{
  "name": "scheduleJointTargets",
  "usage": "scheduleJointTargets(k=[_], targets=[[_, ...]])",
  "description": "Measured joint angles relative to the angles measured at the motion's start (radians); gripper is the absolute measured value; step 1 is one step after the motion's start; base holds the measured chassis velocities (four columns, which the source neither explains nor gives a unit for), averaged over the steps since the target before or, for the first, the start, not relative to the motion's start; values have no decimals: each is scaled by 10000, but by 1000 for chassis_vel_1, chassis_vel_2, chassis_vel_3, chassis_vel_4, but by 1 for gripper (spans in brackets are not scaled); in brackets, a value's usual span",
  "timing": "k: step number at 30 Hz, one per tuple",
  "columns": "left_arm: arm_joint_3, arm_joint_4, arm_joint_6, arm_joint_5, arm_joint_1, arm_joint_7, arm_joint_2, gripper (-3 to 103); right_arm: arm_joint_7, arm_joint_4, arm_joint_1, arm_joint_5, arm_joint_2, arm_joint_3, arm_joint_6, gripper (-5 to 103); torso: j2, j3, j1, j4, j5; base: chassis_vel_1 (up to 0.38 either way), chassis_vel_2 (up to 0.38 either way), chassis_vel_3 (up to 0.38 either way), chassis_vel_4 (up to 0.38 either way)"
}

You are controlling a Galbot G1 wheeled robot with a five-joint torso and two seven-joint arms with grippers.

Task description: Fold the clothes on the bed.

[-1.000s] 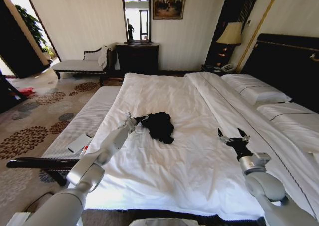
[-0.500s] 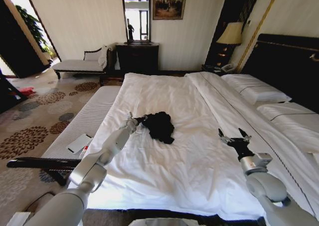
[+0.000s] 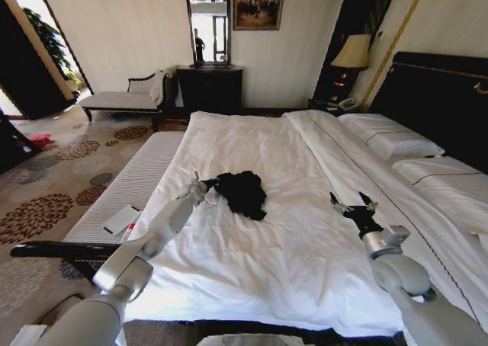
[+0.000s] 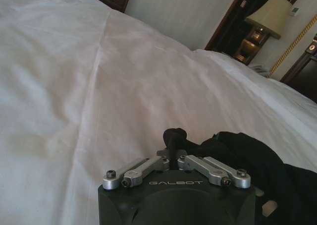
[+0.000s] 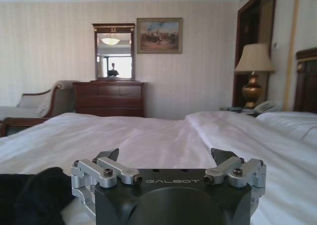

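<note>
The clothes (image 3: 245,192) lie as a crumpled black heap near the middle of the bed's white duvet (image 3: 252,140). My left gripper (image 3: 203,184) is at the heap's left edge. In the left wrist view it (image 4: 171,156) is shut on a pinch of the black fabric (image 4: 257,160), just above the duvet (image 4: 99,86). My right gripper (image 3: 351,204) hovers open over the duvet well to the right of the heap, with nothing between its fingers. The right wrist view shows this gripper (image 5: 167,156) with its jaws spread, the black heap (image 5: 29,195) off to one side and the bed (image 5: 148,136) beyond.
White pillows (image 3: 390,137) and a dark headboard (image 3: 446,94) are on the right. A grey bench (image 3: 137,180) with a white flat object (image 3: 120,219) runs along the bed's left side. A chaise (image 3: 122,98), a dark dresser (image 3: 210,87) and a lamp (image 3: 352,52) stand at the far wall.
My left gripper has just closed on the fabric edge. My right gripper has moved a little farther away over the duvet, still open.
</note>
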Motion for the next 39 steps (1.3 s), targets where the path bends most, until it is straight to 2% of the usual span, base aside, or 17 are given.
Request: scheduleJointTargets(k=[3, 4, 5, 8, 9, 10, 13, 14, 16, 18, 19, 24, 26, 31, 35, 36, 39], targets=[[66, -248, 0, 87, 121, -45, 86, 2, -10, -431, 1209, 981, -643, -1046, -249, 100, 0, 1, 0, 0, 3, 0, 0, 0, 0], [93, -385, -3, 151, 199, -79, 99, 2, -79, -813, 2449, 1514, -986, -2039, -340, 100, 0, 0, 0, 1, -1, 0, 0, 0, 0], [93, -385, -3, 151, 199, -79, 99, 2, -79, -813, 2449, 1514, -986, -2039, -340, 100, 0, 0, 0, 1, -1, 0, 0, 0, 0], [206, -551, -18, 297, 307, -134, 93, 2, -250, -1599, 4723, 2254, -1139, -4159, -477, 100, 0, 2, 1, 2, 1, 0, 0, 0, 0], [241, -586, -24, 341, 329, -153, 73, 2, -325, -1923, 5521, 2294, -1072, -4914, -482, 100, -1, 2, 2, 0, 1, 0, 0, 0, 0], [241, -586, -24, 341, 329, -153, 73, 2, -325, -1923, 5521, 2294, -1072, -4914, -482, 100, -1, 2, 2, 0, 1, 0, 0, 0, 0], [293, -634, -44, 412, 357, -193, -46, 2, -512, -3045, 7528, 2218, -654, -6840, -462, 100, -1, 2, 1, 4, -2, 0, 0, 0, 0], [318, -616, -64, 447, 359, -200, -123, 2, -669, -3721, 8419, 2044, -309, -7903, -388, 100, -1, 2, 2, 2, -1, 0, 0, 0, 0], [322, -610, -68, 452, 359, -200, -132, 2, -709, -3841, 8562, 2007, -241, -8087, -371, 100, 0, 2, 2, 2, 0, 0, 0, 0, 0], [407, -553, -99, 491, 360, -203, -201, 2, -994, -4905, 9789, 1769, 371, -9441, -232, 100, -2, 3, 3, -2, 1, 0, 0, 0, 0], [431, -547, -112, 510, 362, -199, -224, 2, -1060, -5170, 10159, 1740, 569, -9789, -205, 100, -1, 3, 3, -2, 1, 0, 0, 0, 0], [465, -574, -163, 530, 390, -185, -244, 2, -1338, -6310, 11573, 1744, 1300, -11000, -76, 100, -1, 1, 2, 3, -4, 0, 0, 0, 0], [472, -601, -164, 525, 396, -182, -239, 2, -1383, -6488, 11742, 1775, 1396, -11156, -66, 100, -1, 1, 2, 2, -2, 0, 0, 0, 0], [537, -791, -178, 471, 477, -177, -142, 2, -1591, -7599, 12630, 2498, 1958, -12304, -256, 100, -2, 1, 2, -1, 1, 0, 0, 0, 0], [541, -1036, -180, 432, 610, -178, -23, 2, -1805, -8169, 13041, 3200, 2237, -12890, -596, 100, -1, 1, 2, -3, 0, 0, 0, 0, 0], [540, -1131, -180, 419, 670, -179, 22, 2, -1895, -8465, 13187, 3299, 2370, -13015, -639, 100, -1, 1, 1, 2, -2, 0, 0, 0, 0], [528, -1310, -180, 403, 778, -182, 130, 2, -2066, -9152, 13485, 3439, 2736, -13250, -725, 100, 0, -1, -1, -4, -1, 0, 0, 0, 0]])
